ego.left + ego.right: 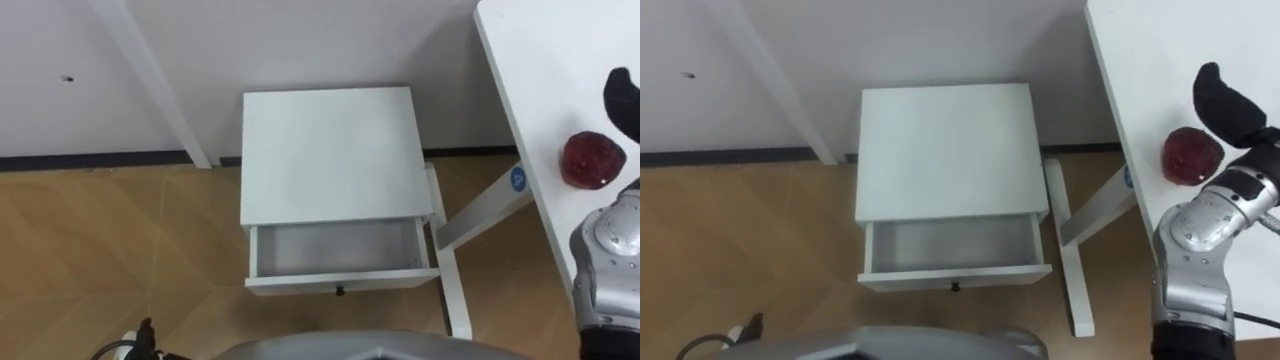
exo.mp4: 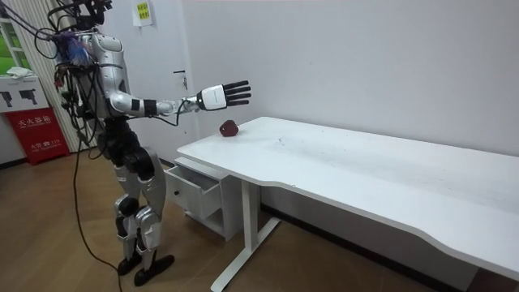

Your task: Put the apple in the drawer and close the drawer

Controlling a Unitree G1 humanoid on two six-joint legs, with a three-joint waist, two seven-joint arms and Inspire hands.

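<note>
Task's barely starting, nothing done yet. The apple (image 1: 592, 160) is sitting on the white desk (image 1: 540, 60) near its edge, not lifted; the right hand (image 2: 212, 96) is hovering over the desk close by the apple w/ fingers straight and spread, holding nothing. The drawer (image 1: 340, 284) is standing pulled out of the small white cabinet (image 1: 330, 150), showing nothing inside. Remaining, I'd judge: grasping the apple, carrying it across, dropping it in the drawer, then pushing the drawer shut.

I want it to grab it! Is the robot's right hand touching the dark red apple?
Apart. The room view shows the right hand above the dark red apple, with bare wall between.
</note>
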